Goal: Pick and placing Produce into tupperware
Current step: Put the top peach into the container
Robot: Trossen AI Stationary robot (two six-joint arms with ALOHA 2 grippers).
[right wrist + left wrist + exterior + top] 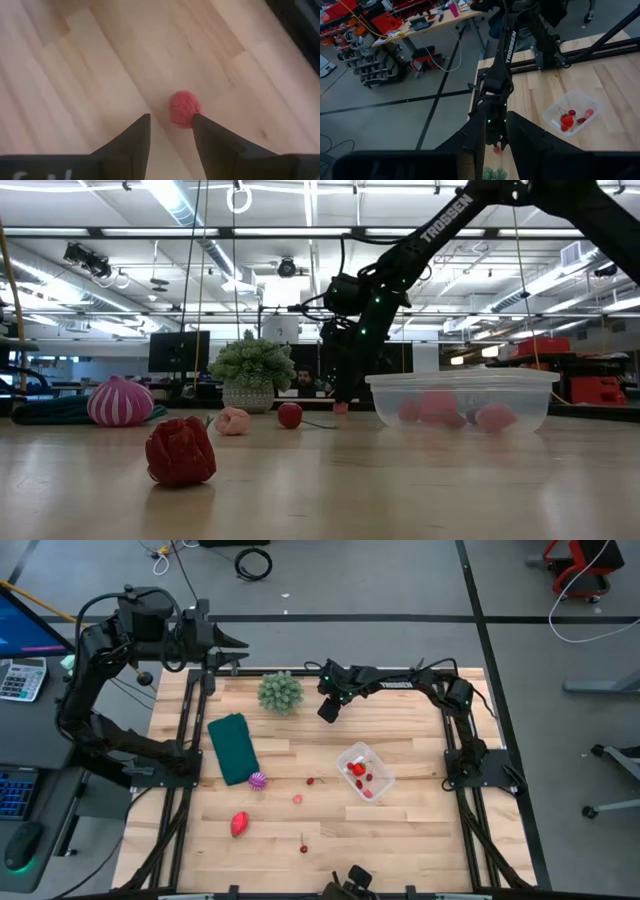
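The clear tupperware stands right of the table's middle with red pieces in it. My right gripper hangs open at the far middle, slanting down over a small red berry that lies on the wood just ahead of its fingertips, close to one finger. The left wrist view shows that berry under my right gripper. A purple striped ball, a red strawberry and small berries lie on the table. My left gripper waits open, raised beyond the far left corner.
A dark green cloth lies left of the middle and a spiky green plant stands at the far edge, beside my right gripper. Black frame rails run along both sides of the table. Bare wood lies between the plant and the tupperware.
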